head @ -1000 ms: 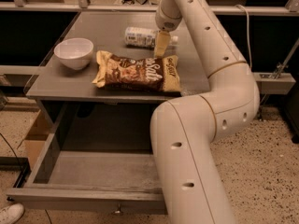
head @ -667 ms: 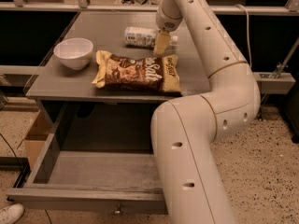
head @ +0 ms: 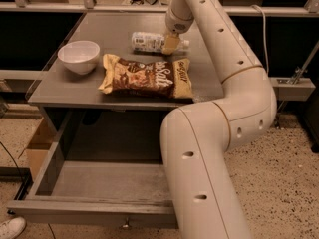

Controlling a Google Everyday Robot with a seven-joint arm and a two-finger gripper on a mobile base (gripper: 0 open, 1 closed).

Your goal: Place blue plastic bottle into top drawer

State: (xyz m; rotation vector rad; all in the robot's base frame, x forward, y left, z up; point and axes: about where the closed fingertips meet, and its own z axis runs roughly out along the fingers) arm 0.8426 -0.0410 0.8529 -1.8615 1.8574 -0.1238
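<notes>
Progress is slight: the blue plastic bottle (head: 147, 42) is seen lying on its side at the far part of the bench (head: 124, 19), beyond the chip bag (head: 144, 76). The claw (head: 170, 44) is lowered onto its right end; whether it is spread or pinching cannot be told. The top drawer (head: 94, 210) is already pulled open at the near side. Lifting, carrying and release are judged still to be done.

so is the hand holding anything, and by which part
Cannot tell. The hand is at the cap end of the blue plastic bottle, which lies on its side on the table.
</notes>
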